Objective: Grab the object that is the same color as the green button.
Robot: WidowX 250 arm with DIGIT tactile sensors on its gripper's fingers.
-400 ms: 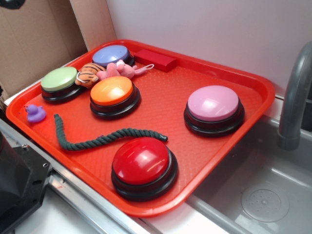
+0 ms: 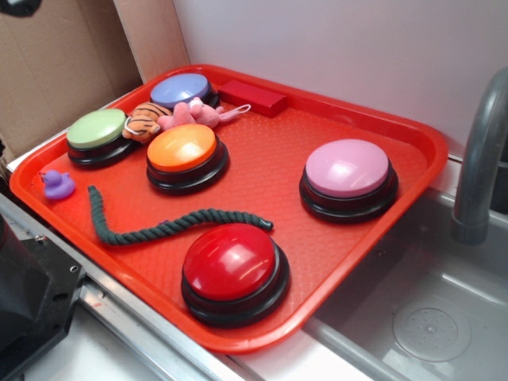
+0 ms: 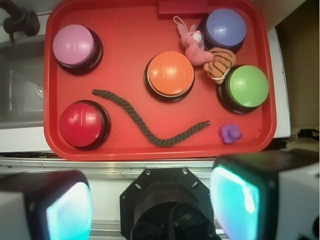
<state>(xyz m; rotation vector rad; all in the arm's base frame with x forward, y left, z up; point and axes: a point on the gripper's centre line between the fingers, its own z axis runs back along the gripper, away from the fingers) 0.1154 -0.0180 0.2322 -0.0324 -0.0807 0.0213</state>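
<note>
A dark green twisted rope (image 2: 163, 228) lies limp on the red tray (image 2: 270, 159), curving between the red button and the orange button; it also shows in the wrist view (image 3: 150, 125). The pale green button (image 2: 97, 128) sits at the tray's left end, and shows in the wrist view (image 3: 247, 86). My gripper (image 3: 152, 210) is open and empty, high above the robot base in front of the tray, well apart from the rope. It is not seen in the exterior view.
On the tray: a red button (image 2: 232, 266), orange button (image 2: 182, 149), pink button (image 2: 348, 171), blue-purple button (image 2: 181, 89), a purple duck (image 2: 55, 184), two small plush toys (image 2: 171, 117) and a red block (image 2: 254, 97). A sink (image 2: 429, 317) with a grey faucet (image 2: 480, 159) lies right.
</note>
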